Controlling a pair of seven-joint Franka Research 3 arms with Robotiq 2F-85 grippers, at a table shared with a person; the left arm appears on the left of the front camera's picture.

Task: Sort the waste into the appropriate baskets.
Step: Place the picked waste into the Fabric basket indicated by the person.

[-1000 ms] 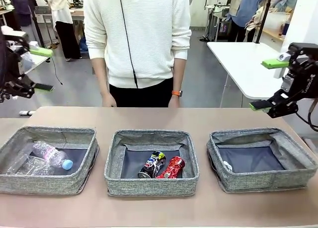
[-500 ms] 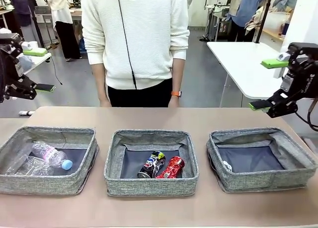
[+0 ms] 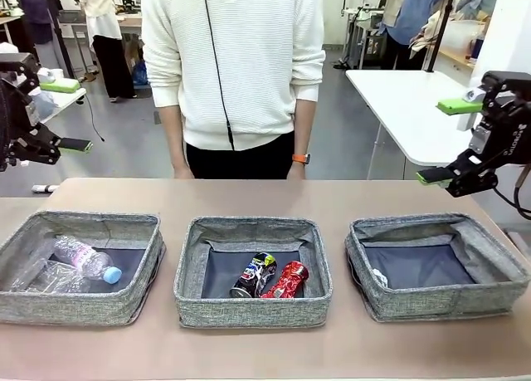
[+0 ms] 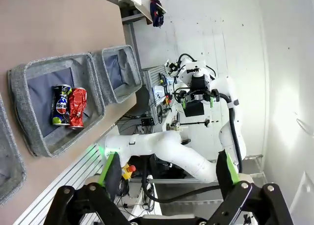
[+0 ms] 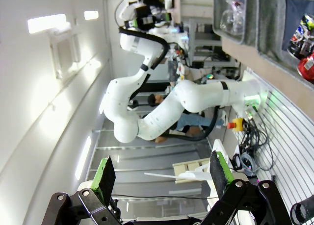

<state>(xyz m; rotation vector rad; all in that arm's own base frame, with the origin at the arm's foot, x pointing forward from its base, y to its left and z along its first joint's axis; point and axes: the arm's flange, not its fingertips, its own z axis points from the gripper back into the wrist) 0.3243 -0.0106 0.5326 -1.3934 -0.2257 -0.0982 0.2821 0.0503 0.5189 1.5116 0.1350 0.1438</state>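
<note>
Left gripper (image 3: 60,115) and right gripper (image 3: 446,140) gape wide, holding nothing.

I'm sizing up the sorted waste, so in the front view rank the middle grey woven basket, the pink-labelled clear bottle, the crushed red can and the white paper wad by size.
1. Middle grey woven basket
2. Pink-labelled clear plastic bottle
3. Crushed shiny red can
4. Small white crumpled paper wad

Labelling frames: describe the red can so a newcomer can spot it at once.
Of three grey baskets on the table, take the middle basket. Two cans lie side by side on its dark bottom. The red can is the crushed, shiny one on the right, touching the dark printed can.
</note>
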